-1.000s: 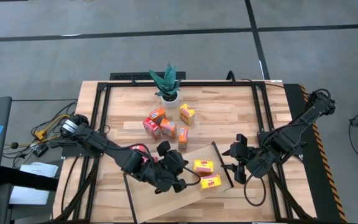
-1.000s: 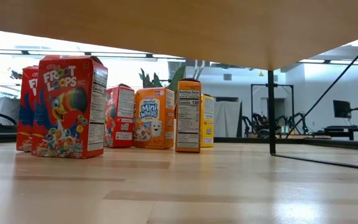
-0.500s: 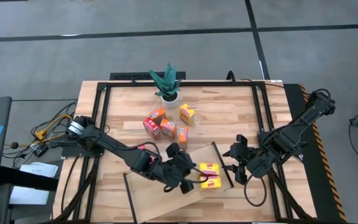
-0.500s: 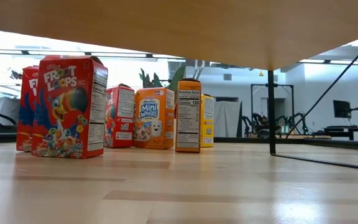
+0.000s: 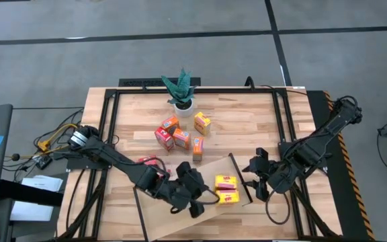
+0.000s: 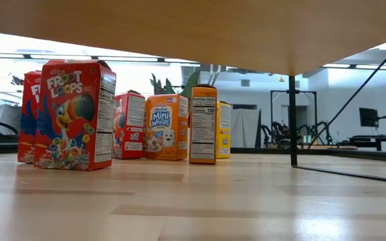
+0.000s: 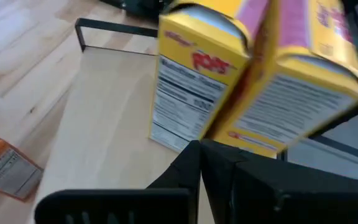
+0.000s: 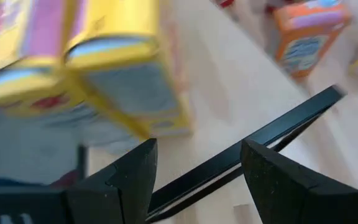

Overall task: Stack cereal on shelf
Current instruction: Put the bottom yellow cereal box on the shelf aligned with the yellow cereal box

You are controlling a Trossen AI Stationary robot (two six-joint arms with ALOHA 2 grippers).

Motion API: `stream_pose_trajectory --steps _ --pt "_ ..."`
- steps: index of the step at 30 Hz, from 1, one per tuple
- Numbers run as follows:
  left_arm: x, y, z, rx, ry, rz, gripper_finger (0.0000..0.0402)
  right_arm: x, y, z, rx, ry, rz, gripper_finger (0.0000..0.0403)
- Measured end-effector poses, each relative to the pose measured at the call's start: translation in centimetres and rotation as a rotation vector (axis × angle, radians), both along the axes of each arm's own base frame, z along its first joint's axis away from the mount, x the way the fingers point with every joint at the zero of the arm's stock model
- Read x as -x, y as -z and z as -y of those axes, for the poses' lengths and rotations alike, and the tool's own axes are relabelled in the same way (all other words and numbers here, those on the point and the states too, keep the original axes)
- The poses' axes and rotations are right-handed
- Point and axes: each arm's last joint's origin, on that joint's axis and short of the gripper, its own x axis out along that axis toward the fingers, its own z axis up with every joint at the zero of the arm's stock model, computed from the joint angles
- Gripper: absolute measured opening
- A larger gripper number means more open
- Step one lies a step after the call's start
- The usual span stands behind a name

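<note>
Two yellow cereal boxes (image 5: 224, 181) (image 5: 226, 196) lie side by side on the shelf (image 5: 166, 218), a light-wood board with black rails, close to its right rail. My left gripper (image 5: 205, 195) is over the board just left of them. Its shut fingertips (image 7: 199, 152) point at the seam between the two boxes (image 7: 197, 93) (image 7: 303, 93). My right gripper (image 5: 252, 178) is open beside the right rail, and the rail (image 8: 260, 143) crosses between its fingers (image 8: 197, 146). Several more boxes (image 5: 181, 139) stand on the tabletop; the low view shows them upright (image 6: 72, 114). My left gripper has its shut fingertips right at the near faces of the two yellow boxes (image 7: 191, 134), coming level from the table's left. I cannot tell whether they touch the boxes. Both boxes rest on the board.
A potted plant (image 5: 180, 91) stands at the table's far edge behind the standing boxes. A red box (image 5: 150, 161) lies by the left arm at the shelf's far left corner. The board's underside (image 6: 193, 33) fills the top of the low view. Cables trail off the table's left.
My left gripper has moved across the board toward the table's right, nearing the two yellow boxes, and has ended a little back from where it was half a second ago. The right arm has kept still.
</note>
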Motion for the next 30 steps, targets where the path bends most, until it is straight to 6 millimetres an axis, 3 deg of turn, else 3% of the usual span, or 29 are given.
stream_pose_trajectory --steps 9,13,19,23,30 --pt "0.0 -0.1 -0.4 -0.099 -0.100 0.031 0.0000 1.8 0.2 -3.5 -0.076 -0.142 0.012 0.0231" --pt "-0.5 -0.1 -1.4 -0.133 -0.095 0.016 0.0000 0.7 0.5 -5.6 -0.086 -0.211 0.096 0.0192" --pt "-1.4 -0.1 -2.9 -0.146 -0.038 -0.007 0.0000 -1.3 2.4 -8.1 -0.055 -0.259 0.135 0.0110" --pt "-1.7 -0.1 -3.5 -0.147 -0.005 -0.021 0.0000 -2.0 3.6 -8.9 -0.049 -0.254 0.120 0.0064" --pt "-2.0 -0.2 -3.8 -0.136 0.035 -0.015 0.0000 -2.2 3.5 -8.8 -0.015 -0.193 0.166 0.0017"
